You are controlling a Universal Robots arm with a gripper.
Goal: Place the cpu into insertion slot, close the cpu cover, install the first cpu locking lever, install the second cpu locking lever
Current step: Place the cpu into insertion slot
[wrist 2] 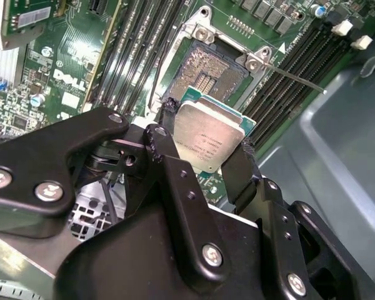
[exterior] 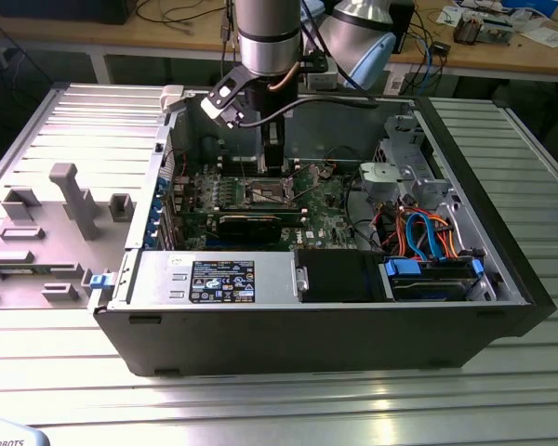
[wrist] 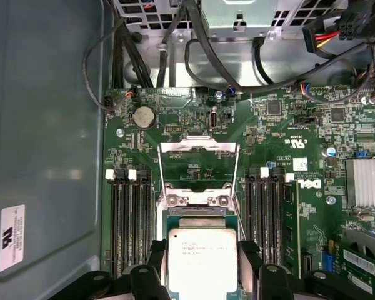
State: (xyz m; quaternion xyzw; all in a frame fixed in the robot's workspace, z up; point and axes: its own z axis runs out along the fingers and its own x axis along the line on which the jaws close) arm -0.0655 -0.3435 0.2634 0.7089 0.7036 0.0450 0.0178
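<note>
In both wrist views my gripper [wrist 2: 207,149] [wrist: 202,265] is shut on the cpu [wrist 2: 209,134] [wrist: 202,256], a flat square chip with a silver top and green edge. One black finger [wrist 2: 167,134] grips one side and the other finger [wrist 2: 242,164] the opposite side. The cpu hangs just above the near edge of the insertion slot [wrist 2: 206,72], whose dark contact field lies bare. The cpu cover [wrist: 198,164] stands swung open beyond the slot. A thin wire locking lever [wrist 2: 297,80] sticks out unlatched. In the exterior view the gripper [exterior: 272,167] reaches down over the motherboard.
Black memory slots [wrist: 130,219] [wrist: 269,212] flank the socket. A black expansion card [exterior: 251,223] lies in front of it. The case [exterior: 502,307] holds a power supply [exterior: 214,277], a drive bay with blue and orange cables [exterior: 428,237] and loose black cables [wrist: 194,37]. Grey fixtures [exterior: 70,200] stand outside.
</note>
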